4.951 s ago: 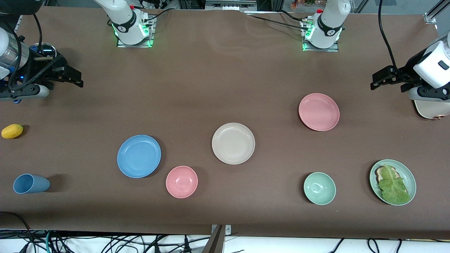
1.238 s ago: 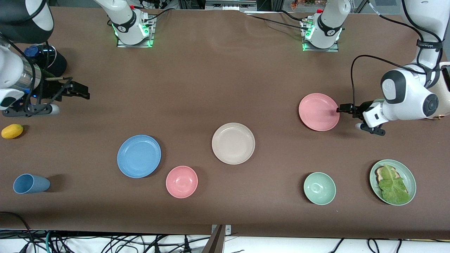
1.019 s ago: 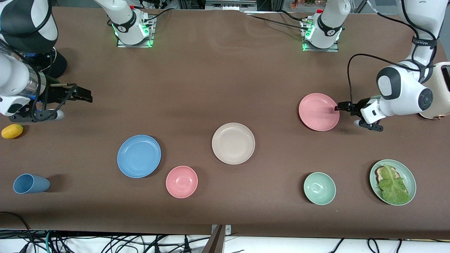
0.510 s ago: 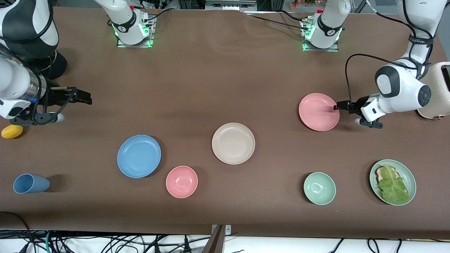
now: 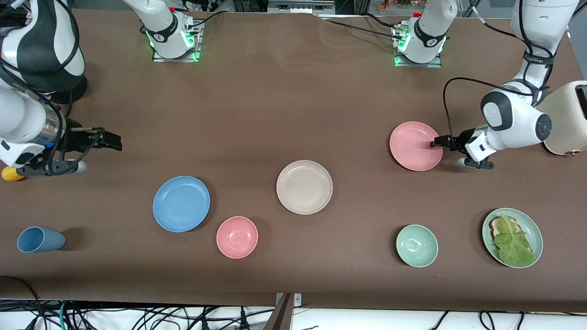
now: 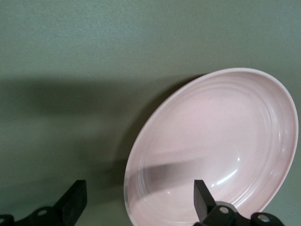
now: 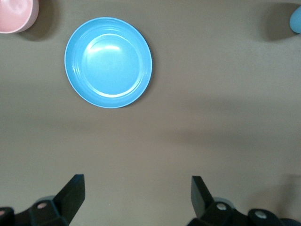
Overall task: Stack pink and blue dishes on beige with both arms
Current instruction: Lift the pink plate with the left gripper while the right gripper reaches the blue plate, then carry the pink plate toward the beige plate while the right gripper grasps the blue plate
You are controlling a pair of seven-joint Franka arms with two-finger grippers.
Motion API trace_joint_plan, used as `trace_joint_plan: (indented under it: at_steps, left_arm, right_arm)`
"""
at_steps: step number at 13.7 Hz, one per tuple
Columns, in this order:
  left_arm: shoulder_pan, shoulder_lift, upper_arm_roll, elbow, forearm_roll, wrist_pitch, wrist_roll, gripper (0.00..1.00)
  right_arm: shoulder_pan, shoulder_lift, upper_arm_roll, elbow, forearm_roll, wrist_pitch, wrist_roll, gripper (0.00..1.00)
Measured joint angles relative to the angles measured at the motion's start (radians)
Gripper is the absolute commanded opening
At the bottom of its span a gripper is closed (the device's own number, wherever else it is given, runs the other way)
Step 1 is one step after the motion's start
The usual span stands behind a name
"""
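The pale pink plate [image 5: 416, 146] lies flat toward the left arm's end of the table. My left gripper [image 5: 435, 143] is open at its edge. In the left wrist view the pink plate [image 6: 221, 136] has its rim between the spread fingers of the left gripper [image 6: 138, 205], one finger over the dish and one outside it. The beige plate [image 5: 304, 187] sits mid-table with nothing on it. The blue plate [image 5: 181, 204] lies toward the right arm's end. My right gripper [image 5: 114, 142] hangs open over bare table, apart from the blue plate [image 7: 108, 62], holding nothing [image 7: 136, 195].
A small pink bowl [image 5: 237, 237] sits beside the blue plate, nearer the camera. A green bowl [image 5: 417, 245] and a green plate with lettuce [image 5: 512, 237] lie near the front edge. A blue cup [image 5: 40, 239], a yellow fruit [image 5: 9, 174] and a cream appliance [image 5: 566, 119] stand at the table's ends.
Both arms have swung in from the table's ends. The left gripper has slid onto the pink plate's rim. The right gripper has shifted slightly nearer to the blue plate.
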State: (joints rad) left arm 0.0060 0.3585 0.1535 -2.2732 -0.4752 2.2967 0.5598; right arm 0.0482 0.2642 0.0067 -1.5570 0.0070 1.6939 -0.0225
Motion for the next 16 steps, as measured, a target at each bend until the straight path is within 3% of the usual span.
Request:
trace_joint_plan:
  at_steps: [2, 4, 5, 14, 16]
  left_arm:
    - [-0.01, 0.009, 0.0, 0.0, -0.012, 0.009, 0.0, 0.45]
    - [-0.013, 0.01, 0.0, 0.0, -0.015, 0.01, 0.0, 0.06]
    - [-0.013, 0.01, 0.0, 0.0, -0.019, 0.01, 0.0, 0.0]
    - [-0.013, 0.007, 0.005, 0.005, -0.023, -0.01, 0.055, 0.0]
    - [-0.013, -0.006, 0.006, 0.038, -0.023, -0.076, 0.053, 0.0]
  right_arm:
    - [0.0, 0.04, 0.0, 0.011, 0.0, 0.034, 0.0, 1.0]
    - [0.0, 0.09, 0.0, 0.015, 0.0, 0.087, -0.002, 1.0]
    - [0.0, 0.121, 0.0, 0.015, 0.0, 0.125, -0.003, 1.0]
    - [0.031, 0.363, 0.004, 0.053, -0.033, 0.387, -0.008, 0.99]
    - [0.027, 0.383, 0.002, 0.053, -0.035, 0.401, -0.008, 0.99]
